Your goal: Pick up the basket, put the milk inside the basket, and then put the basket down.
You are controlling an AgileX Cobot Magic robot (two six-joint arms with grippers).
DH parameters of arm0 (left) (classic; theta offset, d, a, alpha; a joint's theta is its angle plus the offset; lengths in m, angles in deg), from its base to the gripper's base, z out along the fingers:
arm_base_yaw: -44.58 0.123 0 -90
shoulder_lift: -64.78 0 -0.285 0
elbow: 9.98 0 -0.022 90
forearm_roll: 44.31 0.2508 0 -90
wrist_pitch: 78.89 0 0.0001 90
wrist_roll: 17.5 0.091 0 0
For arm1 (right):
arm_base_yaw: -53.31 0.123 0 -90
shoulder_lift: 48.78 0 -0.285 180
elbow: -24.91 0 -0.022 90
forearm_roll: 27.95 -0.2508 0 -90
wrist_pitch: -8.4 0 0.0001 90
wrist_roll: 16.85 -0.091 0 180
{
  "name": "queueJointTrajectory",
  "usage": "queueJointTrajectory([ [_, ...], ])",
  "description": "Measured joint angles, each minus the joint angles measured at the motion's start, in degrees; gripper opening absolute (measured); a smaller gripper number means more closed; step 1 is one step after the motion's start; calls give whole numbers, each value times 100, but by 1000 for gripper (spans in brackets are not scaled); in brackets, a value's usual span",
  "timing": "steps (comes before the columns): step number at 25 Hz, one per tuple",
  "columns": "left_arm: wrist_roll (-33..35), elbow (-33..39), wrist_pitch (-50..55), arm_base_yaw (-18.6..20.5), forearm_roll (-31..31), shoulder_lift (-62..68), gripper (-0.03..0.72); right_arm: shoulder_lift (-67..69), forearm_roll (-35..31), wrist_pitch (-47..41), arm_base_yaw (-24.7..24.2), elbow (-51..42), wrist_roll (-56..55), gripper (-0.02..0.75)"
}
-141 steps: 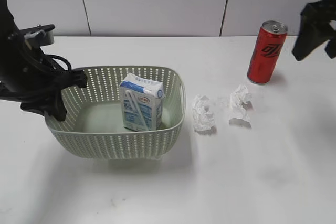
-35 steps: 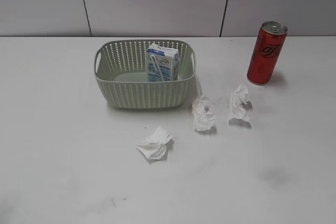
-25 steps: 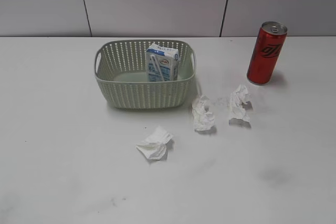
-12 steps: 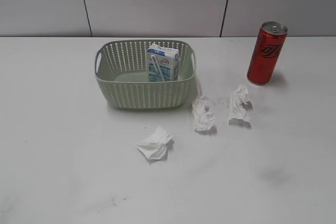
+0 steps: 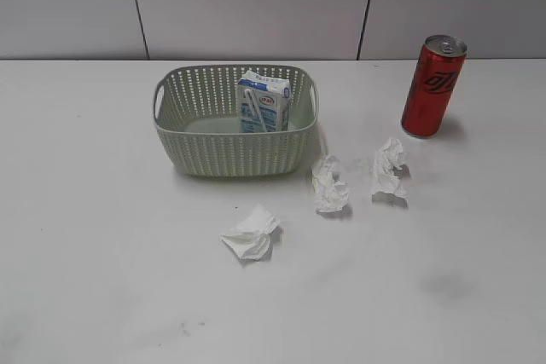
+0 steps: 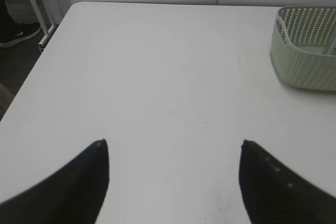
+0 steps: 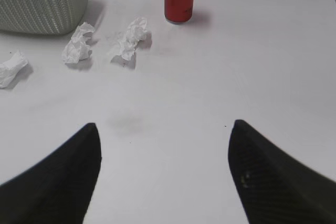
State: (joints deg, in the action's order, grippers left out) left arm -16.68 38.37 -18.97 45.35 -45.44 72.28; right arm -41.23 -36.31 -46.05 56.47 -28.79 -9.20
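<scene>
1. One pale sage-green basket (image 5: pixel 235 138) resting flat on the white table (image 5: pixel 102 279), left of centre in the exterior view, perforated sides, a cut-out handle at each short end.
2. One milk carton (image 5: pixel 264 102) standing upright inside the basket, toward its right half, white and blue, a white straw on the near face.
3. Three crumpled tissues in all: one (image 5: pixel 251 233) in front of the basket and apart from it, one (image 5: pixel 328 184) just beside the basket's right front corner, one (image 5: pixel 389 167) further right, near the can.
4. One tall red soda can (image 5: pixel 433 85) upright at the far right, well apart from the basket.
5. No arm anywhere in the exterior view.
6. Left gripper (image 6: pixel 173 179) over bare table in the left wrist view, two dark fingers (image 6: pixel 68 187) spread wide, nothing between them; basket at the right edge, well apart.
7. Right gripper (image 7: pixel 163 174) likewise over bare table in the right wrist view, fingers (image 7: pixel 268 177) spread wide and holding nothing; basket, all three tissues and can beyond them.
</scene>
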Motion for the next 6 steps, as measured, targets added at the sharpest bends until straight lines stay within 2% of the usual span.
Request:
queueJointTrajectory([
  [6, 0, 0, 0, 0, 0, 0, 584, 0, -10, 0, 0, 0, 0, 592],
])
